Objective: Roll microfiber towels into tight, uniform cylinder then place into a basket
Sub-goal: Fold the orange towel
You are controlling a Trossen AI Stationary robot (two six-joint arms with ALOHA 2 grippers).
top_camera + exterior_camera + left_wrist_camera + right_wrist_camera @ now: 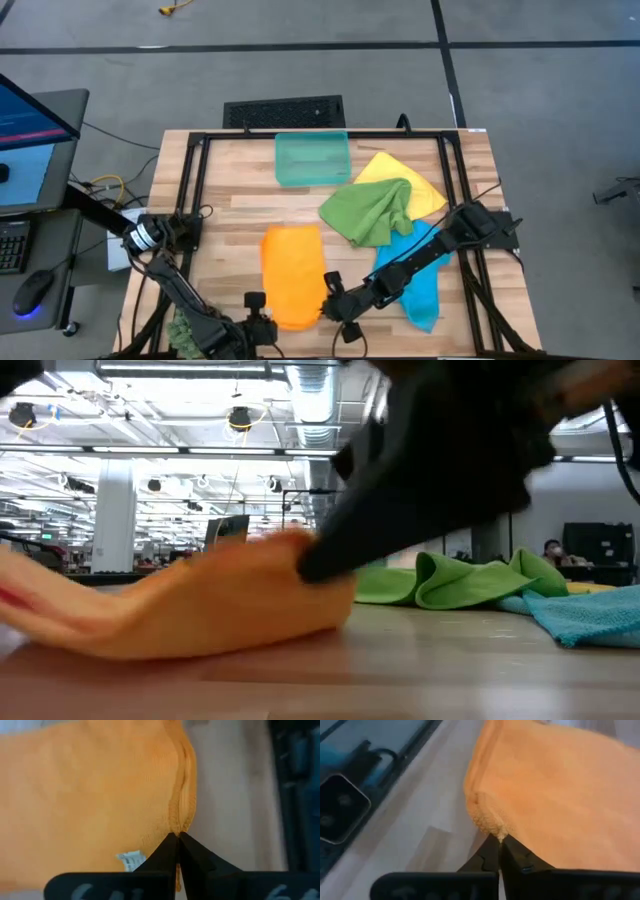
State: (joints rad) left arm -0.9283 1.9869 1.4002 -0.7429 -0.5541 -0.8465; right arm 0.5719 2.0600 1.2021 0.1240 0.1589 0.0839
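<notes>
Both the left pincer (177,836) and the right pincer (499,840) are clamped on the near corners of the flat orange microfiber towel (293,271); nothing is rolled, and the translucent teal plastic basket (312,158) holds nothing.

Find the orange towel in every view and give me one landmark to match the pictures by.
High view: orange towel lies at the table's near middle, between both grippers.
Low view: it fills the left foreground.
Left wrist view: it covers most of the picture, the left gripper shut on its edge.
Right wrist view: it fills the upper right, the right gripper shut on its corner.
Shared landmark: the wooden table.
</notes>
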